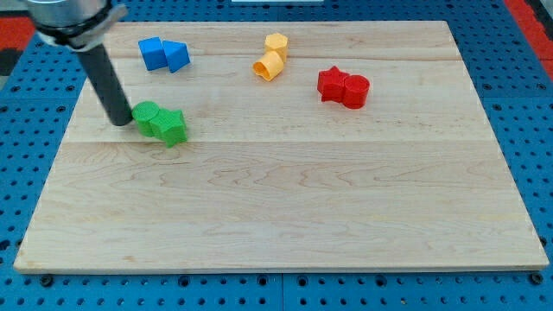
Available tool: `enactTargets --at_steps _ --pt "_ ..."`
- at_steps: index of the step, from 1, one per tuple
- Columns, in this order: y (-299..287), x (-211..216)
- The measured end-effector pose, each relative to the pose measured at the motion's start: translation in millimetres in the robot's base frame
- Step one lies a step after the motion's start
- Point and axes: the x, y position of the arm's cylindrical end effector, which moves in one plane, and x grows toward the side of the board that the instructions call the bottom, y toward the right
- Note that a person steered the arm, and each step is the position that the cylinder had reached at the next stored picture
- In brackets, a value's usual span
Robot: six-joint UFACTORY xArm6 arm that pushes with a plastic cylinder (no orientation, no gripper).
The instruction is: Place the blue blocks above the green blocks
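Two blue blocks lie side by side at the view's upper left: a blue cube-like block [152,53] and a blue triangular block [177,56], touching. Below them two green blocks touch each other: a rounded green block [147,115] and a green star-shaped block [172,126]. My tip [119,120] stands just left of the rounded green block, touching or nearly touching its left side. The dark rod rises from there toward the view's upper left corner.
Two yellow blocks [272,57] lie together at the top middle. Two red blocks [343,87] lie together right of them. The wooden board [285,207] rests on a blue perforated table [536,130].
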Motion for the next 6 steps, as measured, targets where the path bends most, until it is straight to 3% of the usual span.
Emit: enactTargets --at_steps 2,4,6 --pt "21.0 19.6" --pt "-27.5 -8.1" --pt "-32.6 -12.1"
